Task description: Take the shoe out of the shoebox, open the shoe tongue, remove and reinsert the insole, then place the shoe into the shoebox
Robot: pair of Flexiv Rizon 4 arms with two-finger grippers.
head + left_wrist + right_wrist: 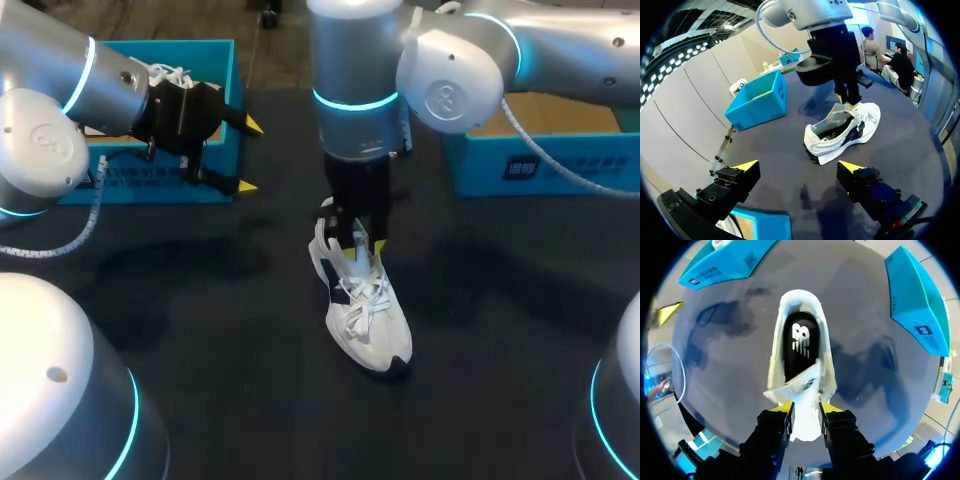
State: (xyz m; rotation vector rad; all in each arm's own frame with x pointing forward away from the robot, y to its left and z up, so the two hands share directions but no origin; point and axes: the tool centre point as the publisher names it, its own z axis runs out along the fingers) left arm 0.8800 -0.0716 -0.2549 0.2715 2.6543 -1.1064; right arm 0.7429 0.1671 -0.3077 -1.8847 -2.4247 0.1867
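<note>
Shoe (370,320) between left box (140,182), right box (560,165)

Dim overhead light throws soft, blotchy shadows across the dark table (200,330).

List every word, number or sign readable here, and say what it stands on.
Left shoebox side: print, too blurred to read.
Right shoebox side: printed label, too small to read.
Insole in the shoe: white logo mark, no legible words.
Nothing can be quoted.
</note>
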